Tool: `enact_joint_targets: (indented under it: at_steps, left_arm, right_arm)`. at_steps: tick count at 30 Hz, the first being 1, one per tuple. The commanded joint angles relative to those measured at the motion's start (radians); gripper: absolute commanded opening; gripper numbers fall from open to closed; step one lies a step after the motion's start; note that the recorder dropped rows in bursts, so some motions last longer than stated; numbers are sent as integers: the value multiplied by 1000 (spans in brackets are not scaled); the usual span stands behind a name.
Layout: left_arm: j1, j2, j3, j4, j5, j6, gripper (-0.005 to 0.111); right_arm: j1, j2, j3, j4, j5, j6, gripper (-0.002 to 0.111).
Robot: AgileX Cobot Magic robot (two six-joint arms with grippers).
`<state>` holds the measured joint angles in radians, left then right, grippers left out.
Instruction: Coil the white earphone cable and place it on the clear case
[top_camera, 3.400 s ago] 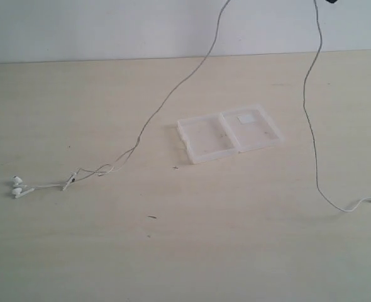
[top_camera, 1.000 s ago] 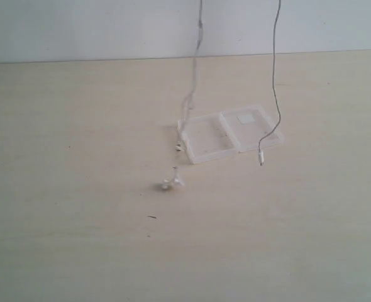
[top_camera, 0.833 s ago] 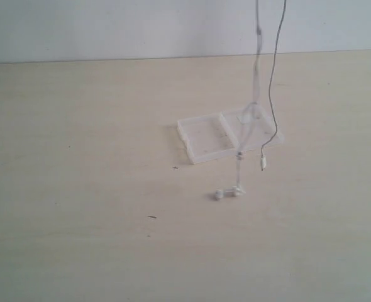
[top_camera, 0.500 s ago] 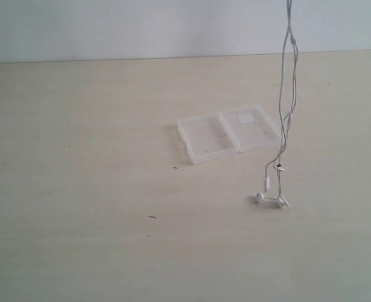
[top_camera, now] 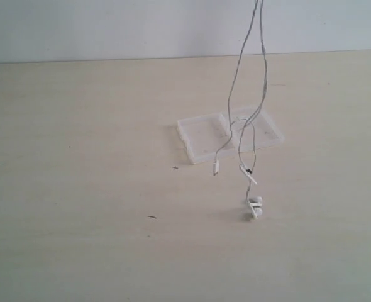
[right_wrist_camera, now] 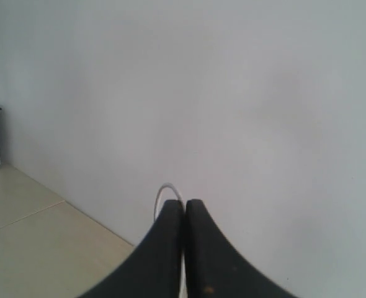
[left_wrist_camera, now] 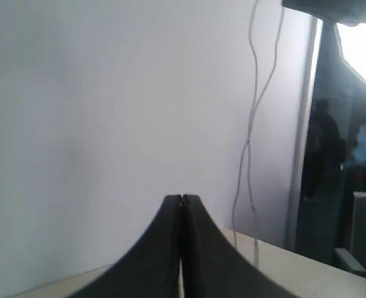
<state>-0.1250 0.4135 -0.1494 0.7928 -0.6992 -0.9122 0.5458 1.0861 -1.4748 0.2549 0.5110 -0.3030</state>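
I am gripping the cable in the closed right gripper, the left gripper closed apparently empty, strands hanging vertically over the case, earbuds trailing just near-right of it.

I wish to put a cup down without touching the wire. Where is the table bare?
Bare: the wide table left of the clear case, and the strip nearer than the earbuds. Crowded: above the case's right half and just in front of it, where the white earphone cable dangles with its plug.
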Motion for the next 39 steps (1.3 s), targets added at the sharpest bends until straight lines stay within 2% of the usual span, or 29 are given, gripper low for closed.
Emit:
enact_joint_targets:
  at_steps: [1, 11, 14, 17, 19, 26, 30, 33, 39]
  left_arm:
    - [-7, 196, -135, 140, -146, -15, 0]
    - [-7, 615, -337, 172, -369, -61, 2]
    - [-7, 705, -390, 222, -402, -68, 18]
    - [-27, 782, -437, 251, -411, -68, 46]
    - [-53, 823, -462, 247, -411, -38, 57]
    - [-153, 935, -527, 206, -375, 113, 58]
    - [-201, 1006, -549, 154, -372, 162, 65]
    - [-224, 1053, -569, 127, -372, 183, 69]
    - [-254, 1129, -615, 78, -379, 202, 69]
  right_arm:
    - [1, -1, 4, 1, 5, -9, 0]
    - [1, -1, 4, 0, 23, -9, 0]
    - [1, 1, 4, 2, 19, -9, 0]
    - [1, 9, 4, 2, 17, -9, 0]
    - [1, 18, 4, 4, 17, -7, 0]
    - [1, 43, 4, 6, 15, -7, 0]
    - [1, 45, 4, 8, 13, 2, 0]
    - [1, 46, 4, 8, 9, 4, 0]
    - [1, 46, 4, 8, -4, 20, 0]
